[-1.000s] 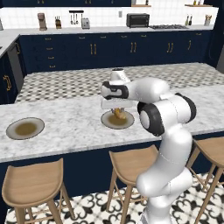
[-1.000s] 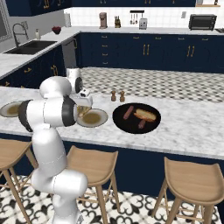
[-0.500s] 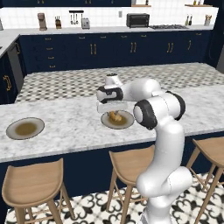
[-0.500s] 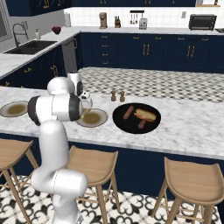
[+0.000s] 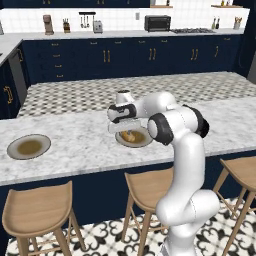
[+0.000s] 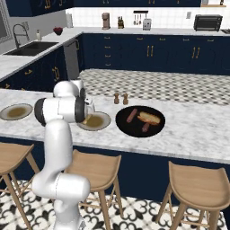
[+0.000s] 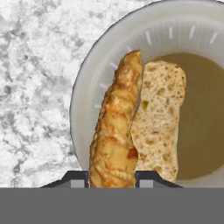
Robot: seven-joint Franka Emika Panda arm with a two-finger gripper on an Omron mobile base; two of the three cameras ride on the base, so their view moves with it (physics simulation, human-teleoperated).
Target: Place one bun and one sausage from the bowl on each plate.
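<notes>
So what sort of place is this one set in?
A rendered home kitchen, it seems: a marble island counter with wooden stools tucked under it, navy cabinets along the back wall, and a sink off to one side.

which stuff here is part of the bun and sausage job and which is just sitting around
Part of the job:
- bun, held between the fingers above the near plate
- far plate
- black bowl with sausages and another bun

Just sitting around:
- salt and pepper shakers
- stools
- toaster oven
</notes>
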